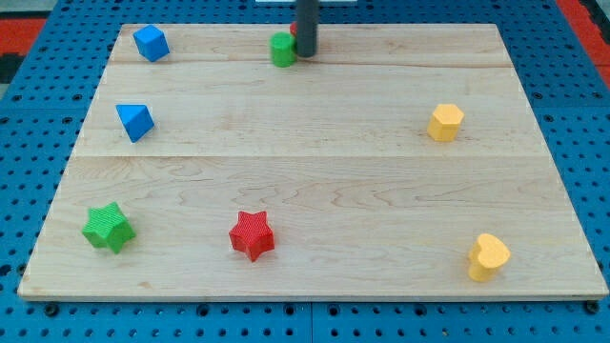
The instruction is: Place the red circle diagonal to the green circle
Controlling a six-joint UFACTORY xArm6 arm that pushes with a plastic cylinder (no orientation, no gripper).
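my tip (306, 54) is a bare rod, no hand to spread or pinch | green circle (283, 50) touching its left side | red circle hidden, maybe behind rod | push slowly, small nudges, keep green still

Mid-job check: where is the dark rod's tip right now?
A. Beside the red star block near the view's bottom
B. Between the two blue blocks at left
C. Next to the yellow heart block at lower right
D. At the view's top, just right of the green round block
D: my tip sits at the view's top edge of the wooden board, right against the green round block; a sliver of red shows beside the rod.
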